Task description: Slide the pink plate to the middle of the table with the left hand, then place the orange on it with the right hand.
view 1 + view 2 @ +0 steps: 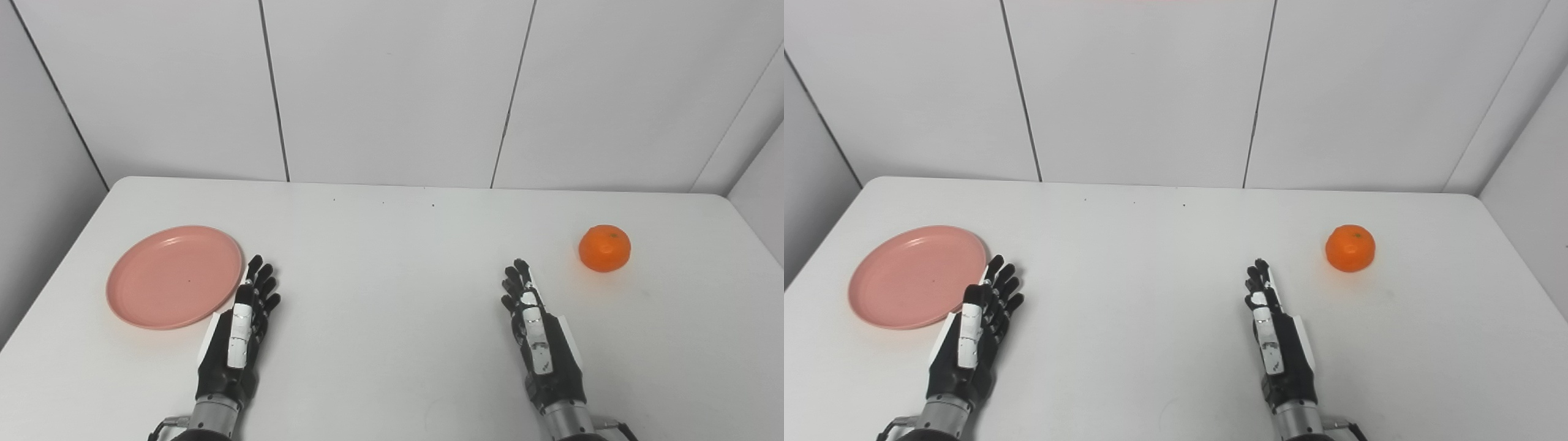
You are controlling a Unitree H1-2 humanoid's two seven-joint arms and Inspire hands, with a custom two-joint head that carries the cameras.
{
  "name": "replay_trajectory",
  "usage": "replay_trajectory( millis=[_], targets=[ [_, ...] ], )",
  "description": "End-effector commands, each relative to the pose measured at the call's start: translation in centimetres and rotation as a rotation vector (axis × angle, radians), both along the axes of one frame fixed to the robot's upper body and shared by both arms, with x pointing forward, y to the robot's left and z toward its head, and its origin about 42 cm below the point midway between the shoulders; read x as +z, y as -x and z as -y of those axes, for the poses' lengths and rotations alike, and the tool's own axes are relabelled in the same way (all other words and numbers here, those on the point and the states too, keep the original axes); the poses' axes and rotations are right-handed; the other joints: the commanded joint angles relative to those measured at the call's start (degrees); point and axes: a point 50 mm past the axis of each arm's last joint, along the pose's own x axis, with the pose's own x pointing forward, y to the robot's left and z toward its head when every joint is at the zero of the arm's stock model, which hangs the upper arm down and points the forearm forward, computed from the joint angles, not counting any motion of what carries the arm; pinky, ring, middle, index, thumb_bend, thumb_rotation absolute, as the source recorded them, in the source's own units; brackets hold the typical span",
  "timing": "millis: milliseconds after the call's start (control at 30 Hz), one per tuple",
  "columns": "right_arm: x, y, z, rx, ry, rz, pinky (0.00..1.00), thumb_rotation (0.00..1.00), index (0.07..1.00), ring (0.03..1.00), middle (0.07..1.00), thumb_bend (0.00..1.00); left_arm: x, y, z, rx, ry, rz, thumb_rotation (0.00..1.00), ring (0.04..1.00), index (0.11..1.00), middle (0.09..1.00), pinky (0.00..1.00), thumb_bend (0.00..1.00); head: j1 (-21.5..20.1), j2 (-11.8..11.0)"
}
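The left hand (240, 334) has its fingers (263, 282) stretched out and apart, holding nothing, just beside the near right rim of the pink plate (174, 275); whether it touches the rim is hard to tell. The right hand (539, 334) is likewise extended and empty. The orange (605, 247) sits near it, further back on the right. The plate lies on the left of the white table (392, 257).

L hand (239, 331) & R hand (539, 334): both open, fingers extended fwd.
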Motion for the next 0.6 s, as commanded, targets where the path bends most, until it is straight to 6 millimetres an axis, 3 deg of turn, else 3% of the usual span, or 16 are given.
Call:
replay_trajectory(
  millis=[0, 567],
  targets=[
    [-0.61, 0.54, -0.17, 0.003, -0.009, 0.004, 1.00, 1.00, 1.000, 0.991, 0.981, 0.85, 0.94, -0.47, 0.07, -0.012, 0.001, 0.057, 1.00, 1.000, 1.000, 1.000, 1.00, 0.90, -0.03, 0.17],
    [-0.55, 0.29, -0.27, 0.005, -0.010, -0.004, 1.00, 1.00, 1.000, 0.993, 0.981, 0.85, 0.98, -0.74, -0.01, -0.011, -0.001, 0.056, 1.00, 1.000, 1.000, 1.000, 1.00, 0.91, 0.09, 0.71]
  ],
)
